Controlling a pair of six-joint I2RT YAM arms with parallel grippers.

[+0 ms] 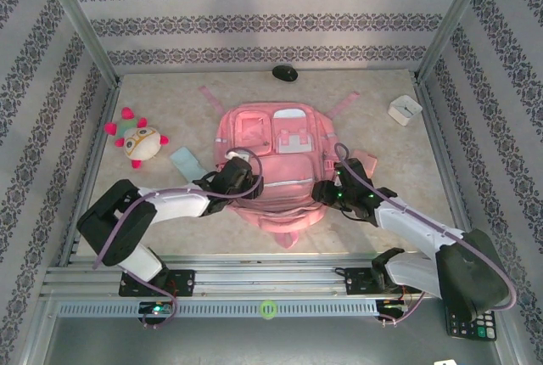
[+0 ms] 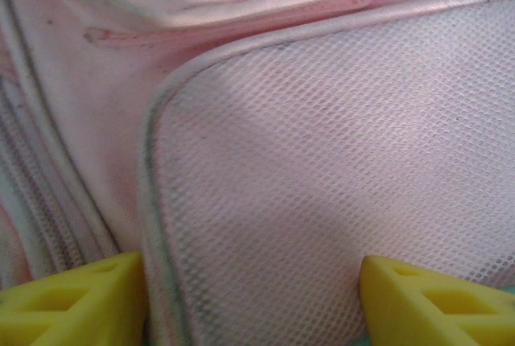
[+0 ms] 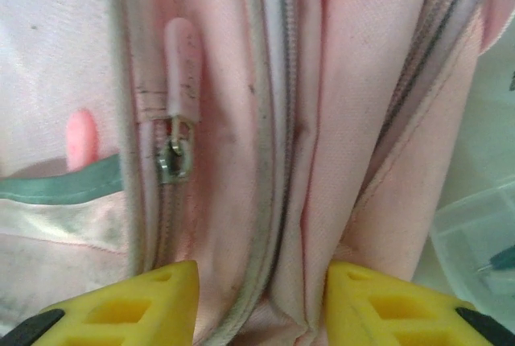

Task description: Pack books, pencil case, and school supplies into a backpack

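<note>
The pink backpack (image 1: 273, 160) lies flat mid-table, pockets up. My left gripper (image 1: 241, 175) is on its left side. In the left wrist view, its yellow fingers (image 2: 79, 304) stand wide with the mesh panel (image 2: 322, 177) filling the gap between them, one finger against the piped edge. My right gripper (image 1: 327, 189) is at the backpack's right side. Its fingers (image 3: 129, 307) pinch a fold of pink fabric (image 3: 322, 201) beside a zip with a pink pull (image 3: 179, 68). The pale blue pencil case (image 1: 185, 161) lies just left of the backpack. The books are out of view, but a small clear-lidded case of school supplies lies just right of the backpack.
A plush toy (image 1: 140, 140) sits at the left, a small white box (image 1: 405, 109) at the back right and a black rounded object (image 1: 285, 73) at the back wall. A calculator (image 1: 472, 325) lies by the right arm's base. Metal posts frame the table.
</note>
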